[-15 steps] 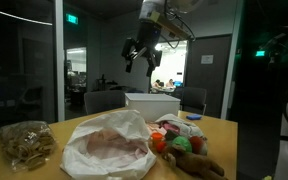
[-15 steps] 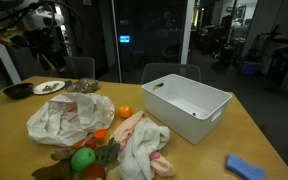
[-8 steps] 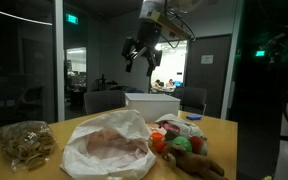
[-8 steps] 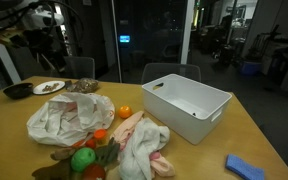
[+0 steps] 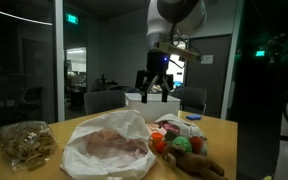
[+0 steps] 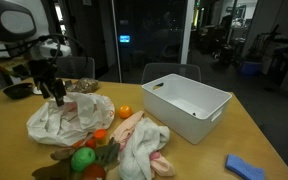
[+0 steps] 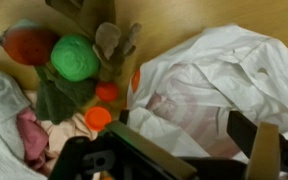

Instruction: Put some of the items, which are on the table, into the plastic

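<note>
Over the bag (image 6: 72,120): tool (image 6: 55,99), jaws wide, empty.
Toys (image 7: 75,57): just beside bag, off to tool's side.

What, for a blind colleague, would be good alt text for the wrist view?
Looking down past the open gripper at a wooden table: a wrinkled white plastic bag on the right, a green ball, red-orange toy and brown plush clustered at left.

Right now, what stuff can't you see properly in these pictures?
- Inside the wrinkly white translucent plastic bag: in the wrist view, only a pinkish blur shows through the film.
- Brown toy: in an exterior view, dim and cut off by the bottom edge.
- Flat blue thing: in an exterior view, blurry, at the bottom edge.
</note>
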